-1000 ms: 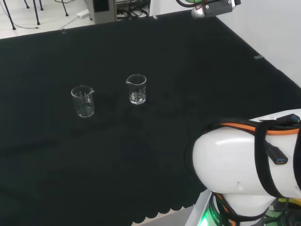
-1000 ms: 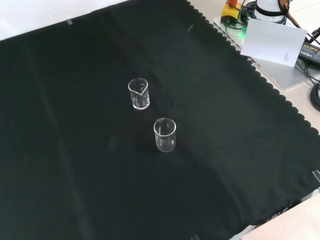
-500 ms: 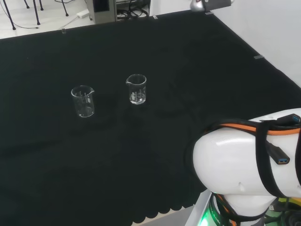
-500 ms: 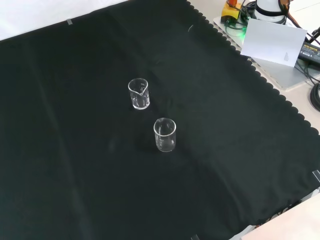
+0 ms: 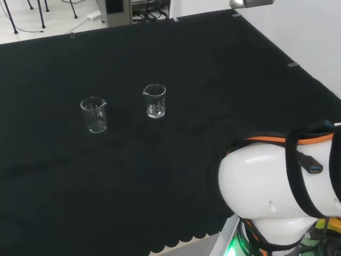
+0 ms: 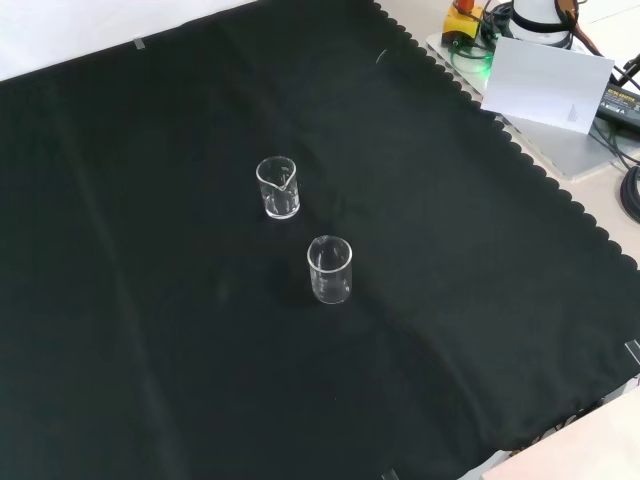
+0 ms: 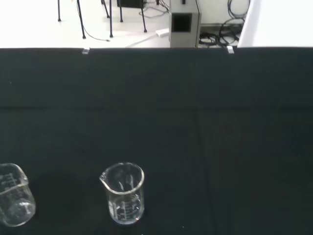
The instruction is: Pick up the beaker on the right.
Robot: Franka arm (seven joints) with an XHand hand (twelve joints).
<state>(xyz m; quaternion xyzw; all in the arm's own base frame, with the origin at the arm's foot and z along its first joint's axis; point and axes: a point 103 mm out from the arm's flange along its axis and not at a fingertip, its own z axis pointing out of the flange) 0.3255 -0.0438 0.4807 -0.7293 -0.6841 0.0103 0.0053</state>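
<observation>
Two small clear glass beakers stand upright and apart on the black cloth. In the head view one beaker [image 5: 155, 101] is on the right and the other beaker [image 5: 94, 114] on the left. The front view shows the first beaker [image 6: 279, 188] farther off and the second beaker [image 6: 330, 270] nearer. From the wrist camera, one beaker [image 7: 123, 193] with a spout looks close, and another beaker [image 7: 13, 200] is cut by the picture's edge. Nothing touches either beaker. A grey part of the arm's end [image 5: 250, 2] pokes in at the head view's top edge, high above the cloth.
The arm's big white link [image 5: 277, 189] with black and orange cables stands at the head view's lower right. In the front view, a white board [image 6: 545, 80], cables and a control box lie beyond the cloth's scalloped edge [image 6: 520, 160] at the top right.
The grey end of the arm at the head view's top has moved up and to the right, almost out of the picture. The white link has shifted slightly. Both beakers stayed put.
</observation>
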